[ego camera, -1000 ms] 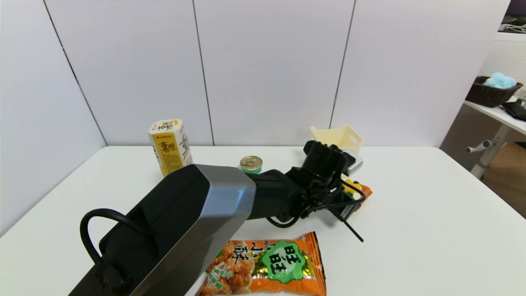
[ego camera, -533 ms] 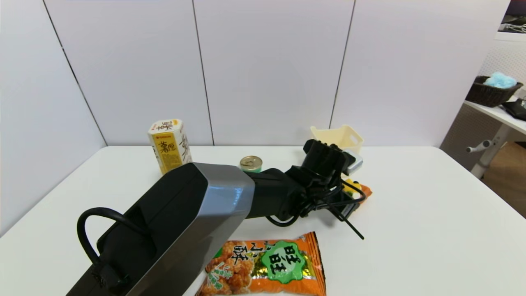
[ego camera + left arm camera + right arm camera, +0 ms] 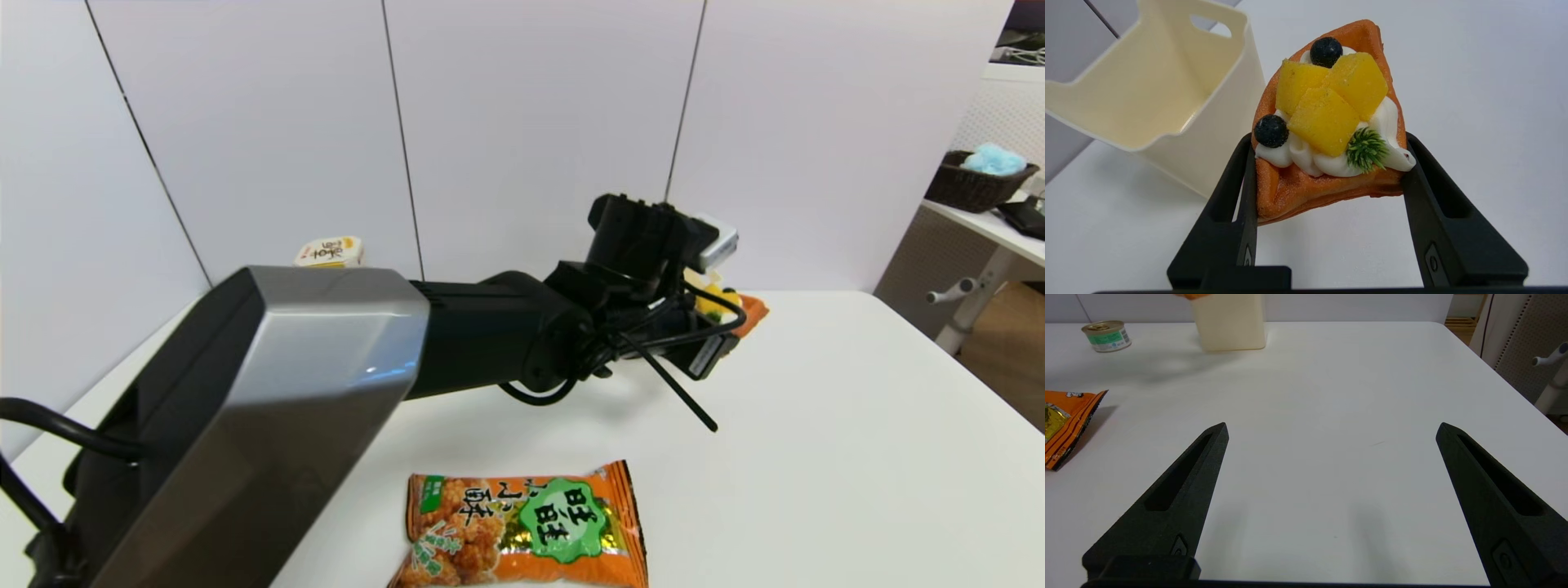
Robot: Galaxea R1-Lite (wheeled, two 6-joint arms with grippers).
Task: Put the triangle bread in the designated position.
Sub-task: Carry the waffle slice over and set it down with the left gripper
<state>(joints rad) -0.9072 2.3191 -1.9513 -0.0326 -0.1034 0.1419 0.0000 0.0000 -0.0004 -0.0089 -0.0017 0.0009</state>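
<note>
snack bag: nearest, flat on the surface
right pincer: parked low, spread wide, holding nothing
left pincer: clenched on triangle bread, up off the surface beside cream bin
tip: keep level, lower gently onto bare white patch
left arm: stretched far forward, wrist raised
</note>
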